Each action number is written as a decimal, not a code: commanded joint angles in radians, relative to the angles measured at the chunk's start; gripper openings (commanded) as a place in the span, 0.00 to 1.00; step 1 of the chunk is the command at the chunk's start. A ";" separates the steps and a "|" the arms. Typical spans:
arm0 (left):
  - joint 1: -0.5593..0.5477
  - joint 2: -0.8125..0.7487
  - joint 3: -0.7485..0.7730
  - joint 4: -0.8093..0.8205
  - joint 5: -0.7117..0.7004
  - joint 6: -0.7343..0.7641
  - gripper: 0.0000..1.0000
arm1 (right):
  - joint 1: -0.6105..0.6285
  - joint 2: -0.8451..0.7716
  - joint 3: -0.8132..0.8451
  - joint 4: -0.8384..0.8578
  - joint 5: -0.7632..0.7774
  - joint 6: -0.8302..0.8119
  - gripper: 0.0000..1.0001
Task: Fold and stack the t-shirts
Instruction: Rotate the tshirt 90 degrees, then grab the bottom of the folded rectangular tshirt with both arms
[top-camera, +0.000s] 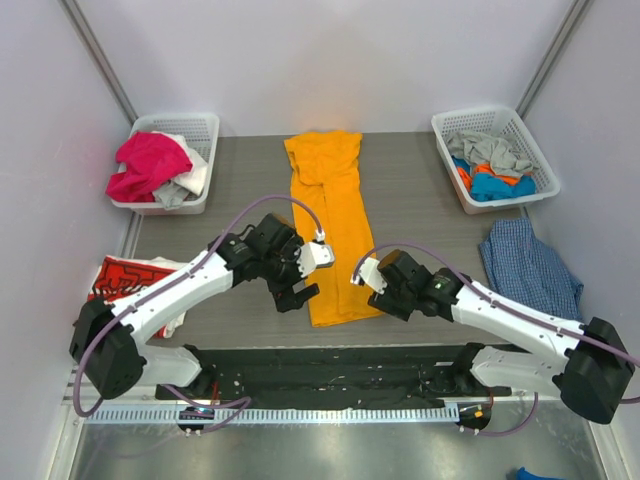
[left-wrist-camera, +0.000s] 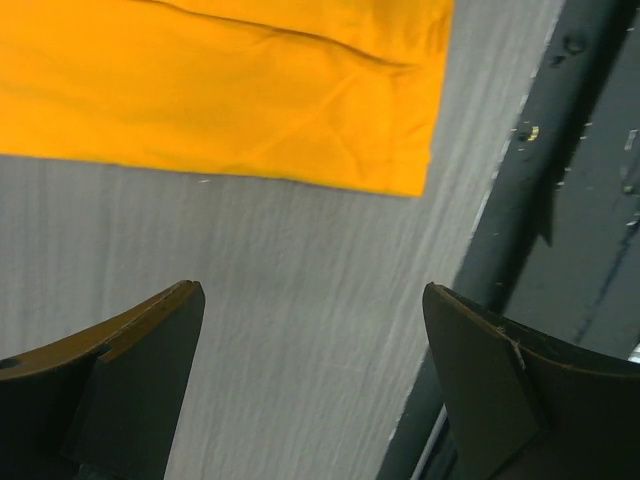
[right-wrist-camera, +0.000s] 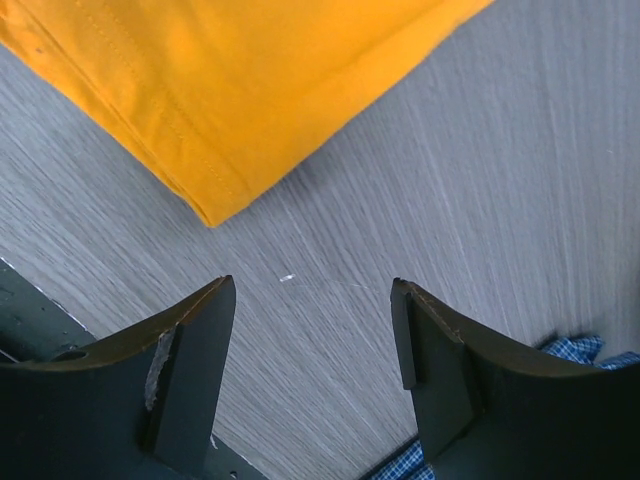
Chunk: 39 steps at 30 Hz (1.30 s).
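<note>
Two baskets (top-camera: 203, 135), two t-shirts (top-camera: 332, 215), one checked shirt (top-camera: 530, 265)

The left arm (top-camera: 170, 295) and the right arm (top-camera: 510, 315) each run from a base at the near corner inward toward the middle (elbows low, forearms slanting toward one another). Their wrists bend so that the left gripper (top-camera: 293, 296) and the right gripper (top-camera: 377, 296) point down, near each other but apart. In each wrist view the jaws stand spread with nothing between them, the left gripper (left-wrist-camera: 310, 300) a little wider than the right gripper (right-wrist-camera: 312, 285).
</note>
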 joint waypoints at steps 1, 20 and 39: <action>-0.004 0.064 -0.021 0.031 0.137 -0.055 0.97 | 0.002 0.037 -0.012 0.032 -0.046 -0.024 0.70; -0.030 0.268 0.014 0.111 0.235 -0.098 0.91 | 0.040 0.099 -0.028 0.078 -0.141 -0.083 0.65; -0.090 0.302 -0.039 0.182 0.091 -0.147 0.87 | 0.038 0.142 -0.061 0.171 -0.118 -0.130 0.62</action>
